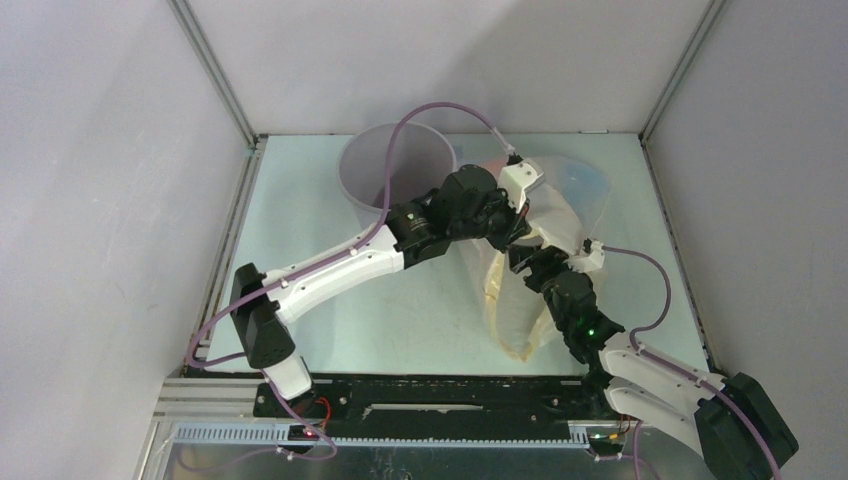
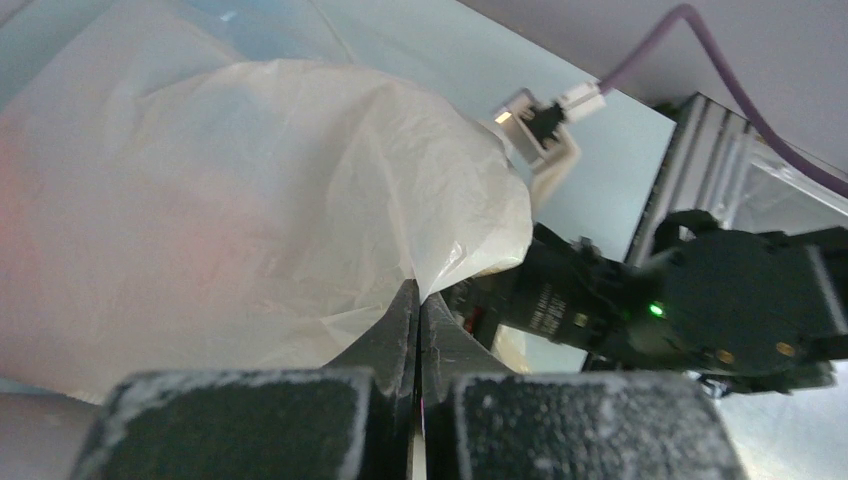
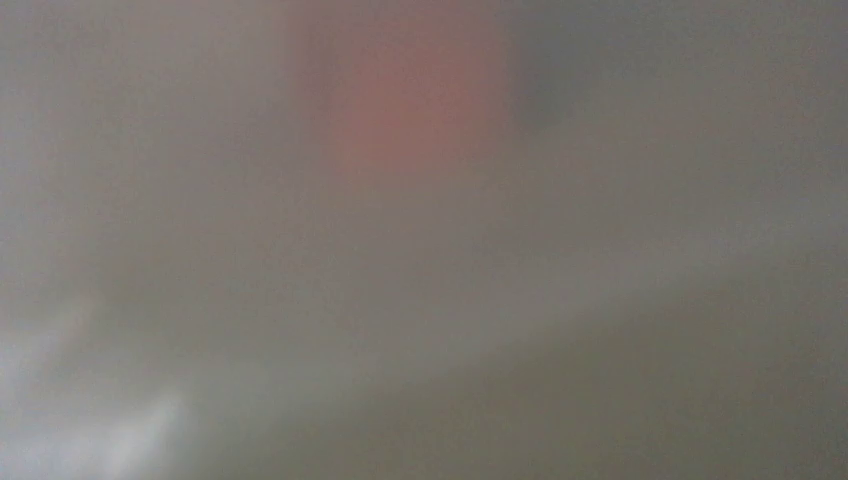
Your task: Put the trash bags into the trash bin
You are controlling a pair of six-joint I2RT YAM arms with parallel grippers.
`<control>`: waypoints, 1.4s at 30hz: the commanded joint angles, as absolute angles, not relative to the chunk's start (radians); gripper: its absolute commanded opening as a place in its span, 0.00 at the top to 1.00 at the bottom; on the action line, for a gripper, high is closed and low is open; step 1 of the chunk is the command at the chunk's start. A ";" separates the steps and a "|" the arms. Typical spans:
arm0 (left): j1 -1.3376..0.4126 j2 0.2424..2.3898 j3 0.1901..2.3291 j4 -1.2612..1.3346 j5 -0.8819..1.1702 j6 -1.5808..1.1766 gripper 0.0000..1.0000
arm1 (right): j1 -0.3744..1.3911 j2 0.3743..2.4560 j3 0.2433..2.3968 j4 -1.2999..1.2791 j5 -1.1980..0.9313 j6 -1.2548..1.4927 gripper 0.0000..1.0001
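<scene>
My left pincer (image 2: pixel 417 300) is rough and black. The yellow bag (image 2: pixel 300 200) is thin, crinkly plastic. The bin (image 1: pixel 362 170) looks smooth.

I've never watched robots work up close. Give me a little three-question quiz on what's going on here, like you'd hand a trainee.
1. True or false: the pale yellow bag already lies inside the trash bin.
2. The left end effector is: A) wide open, B) pinched shut on a fold of the pale yellow bag, C) resting inside the trash bin.
3. Fill in: the trash bin stands near the ____ edge of the table.

Key: 1 false, the bag is outside the bin, to its right in the top view. 2 B. 3 far.
</scene>
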State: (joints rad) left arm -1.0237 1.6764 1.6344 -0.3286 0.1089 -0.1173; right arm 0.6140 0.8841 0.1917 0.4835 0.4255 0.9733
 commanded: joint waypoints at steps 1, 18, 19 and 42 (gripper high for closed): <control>-1.069 1.617 1.701 -0.360 0.161 -0.135 1.00 | 0.591 0.887 0.213 0.538 0.449 1.080 0.12; -1.098 1.575 1.684 -0.368 0.182 -0.190 1.00 | 0.508 1.054 0.286 0.601 0.424 1.143 0.31; -1.098 1.574 1.679 -0.369 0.177 -0.190 1.00 | 0.501 1.070 0.290 0.619 0.416 1.133 0.38; -0.967 1.632 1.528 -0.396 -0.225 -0.254 1.00 | 0.525 0.240 0.231 -0.093 0.399 0.992 1.00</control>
State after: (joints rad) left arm -0.9768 1.6234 1.5265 -0.4297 -0.1543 -0.2455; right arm 0.5285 0.3260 0.2031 0.0547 0.4152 1.0382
